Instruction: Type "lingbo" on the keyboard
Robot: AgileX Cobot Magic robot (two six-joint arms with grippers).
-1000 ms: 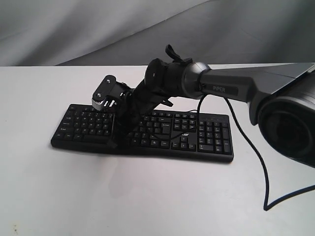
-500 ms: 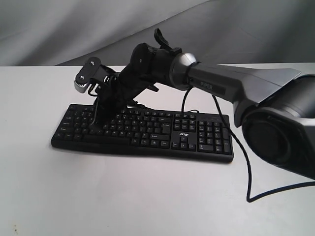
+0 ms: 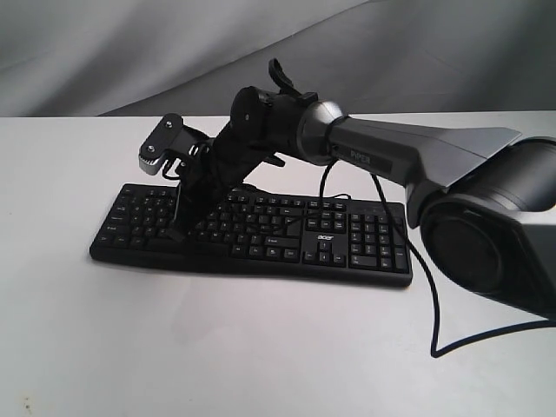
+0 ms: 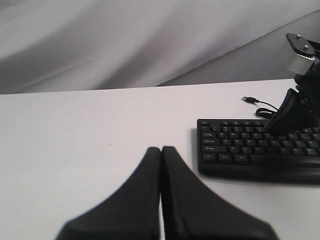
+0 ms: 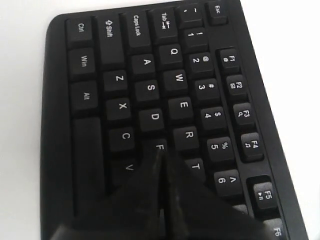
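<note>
Long black plastic keyboard [image 3: 347, 239] on white tabletop [image 3: 261, 347]; right gripper [image 5: 162, 155] fully closed, empty, tip at F key [image 5: 159, 146], keyboard's 9 o'clock end; left gripper [image 4: 161, 151] closed, empty, above tabletop

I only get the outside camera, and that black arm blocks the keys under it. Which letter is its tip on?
Observer: The right pincer has its shut tips at the F key of the keyboard. Whether it is pressing, I cannot tell.
Operator: Is there a second arm? I see none.
Observer: Yes. The left pincer, also shut, hangs over bare table off the keyboard's Esc end.
Operator: Is the keyboard plugged into anything?
Observer: A USB plug lies loose on the table behind the keyboard.
</note>
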